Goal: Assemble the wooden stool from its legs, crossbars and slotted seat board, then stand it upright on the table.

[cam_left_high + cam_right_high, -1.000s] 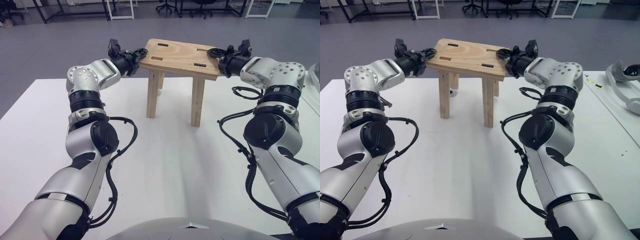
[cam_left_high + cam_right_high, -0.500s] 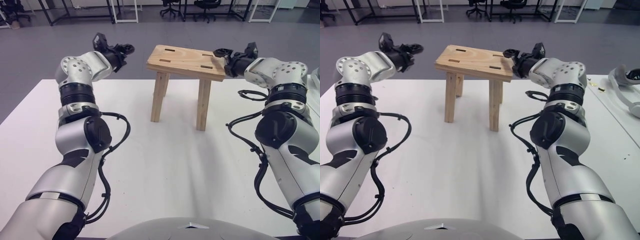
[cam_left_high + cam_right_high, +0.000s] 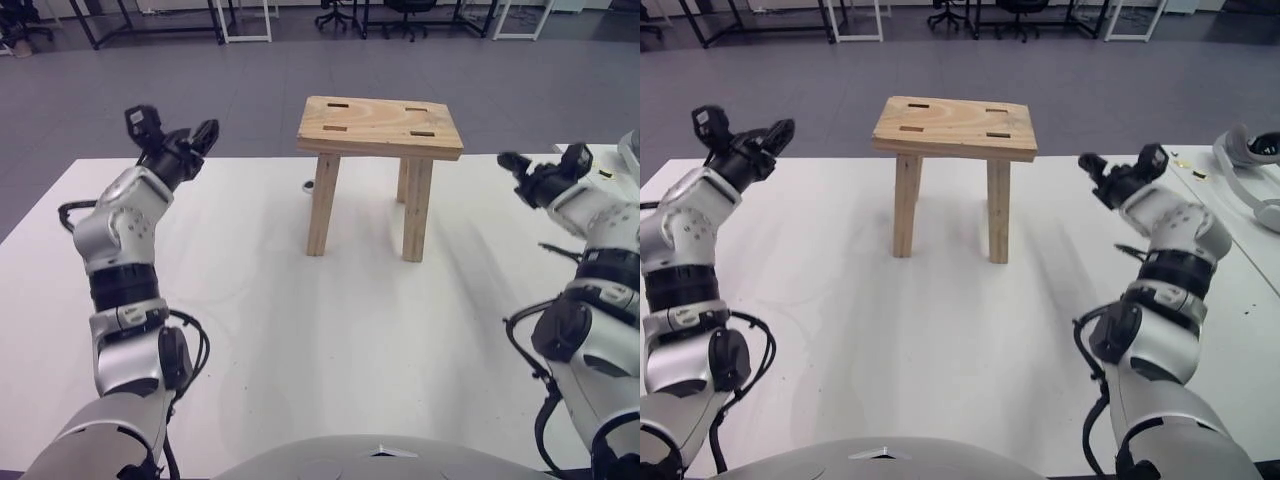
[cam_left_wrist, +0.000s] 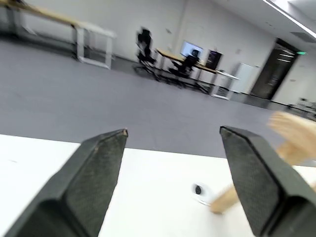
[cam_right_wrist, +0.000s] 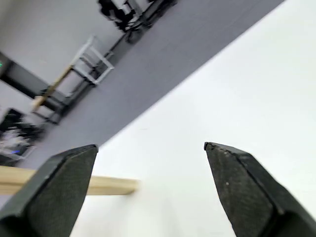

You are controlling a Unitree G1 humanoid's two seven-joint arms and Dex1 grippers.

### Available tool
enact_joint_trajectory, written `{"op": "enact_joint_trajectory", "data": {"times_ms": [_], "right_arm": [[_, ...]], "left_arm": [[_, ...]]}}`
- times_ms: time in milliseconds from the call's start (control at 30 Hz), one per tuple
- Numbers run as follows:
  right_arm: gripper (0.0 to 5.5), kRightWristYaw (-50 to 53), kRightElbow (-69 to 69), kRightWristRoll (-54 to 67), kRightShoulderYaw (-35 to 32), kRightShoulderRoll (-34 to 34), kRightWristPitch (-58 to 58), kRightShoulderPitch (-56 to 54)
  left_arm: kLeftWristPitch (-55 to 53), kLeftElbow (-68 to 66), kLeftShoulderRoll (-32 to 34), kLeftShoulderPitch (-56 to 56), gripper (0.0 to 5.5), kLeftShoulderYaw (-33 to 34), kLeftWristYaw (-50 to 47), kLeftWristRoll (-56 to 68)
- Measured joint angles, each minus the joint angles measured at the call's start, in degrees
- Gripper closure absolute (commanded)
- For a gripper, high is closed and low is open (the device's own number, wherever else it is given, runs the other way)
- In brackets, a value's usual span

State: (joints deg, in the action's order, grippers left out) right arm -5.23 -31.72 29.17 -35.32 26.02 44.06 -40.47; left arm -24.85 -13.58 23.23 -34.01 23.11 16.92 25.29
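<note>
The wooden stool (image 3: 381, 125) stands upright on the white table (image 3: 330, 340) near its far edge, its slotted seat board on top and its legs (image 3: 321, 205) on the tabletop. My left gripper (image 3: 172, 140) hovers open well to the left of the stool, holding nothing. My right gripper (image 3: 540, 172) hovers open to the right of the stool, also with nothing in it. In the left wrist view a blurred part of the stool (image 4: 291, 138) shows past the open fingers (image 4: 98, 163). The right wrist view catches a stool leg.
A small round part (image 3: 307, 185) lies on the table just behind the stool's left leg. White gear (image 3: 1250, 160) rests on a neighbouring table at the far right. Chairs and desk frames stand on the grey floor beyond the table.
Both grippers have let go of the seat board and drawn back and outward, the left to the left, the right to the right. The stool stays standing.
</note>
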Motion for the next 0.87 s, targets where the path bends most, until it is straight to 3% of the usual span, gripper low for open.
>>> {"op": "enact_joint_trajectory", "data": {"times_ms": [133,333,567,867], "right_arm": [[1.48,3.0,6.5,-2.2,2.4,-6.1,-5.0,8.0],[1.48,5.5,14.1,-1.6,2.7,-9.9,-6.3,12.6],[1.48,4.9,17.8,-3.7,6.7,-10.0,-9.1,15.2],[1.48,5.5,17.9,-3.7,6.6,-10.2,-9.4,15.6]], "left_arm": [[11.3,-0.3,-4.5,9.0,2.04,2.8,-0.3,-1.0],[13.6,4.6,-7.5,11.4,2.04,4.2,-1.7,2.1],[14.1,7.2,-7.6,14.5,2.04,1.9,-1.3,1.7],[14.0,12.1,-10.7,20.1,2.04,2.1,-2.7,3.9]]}}
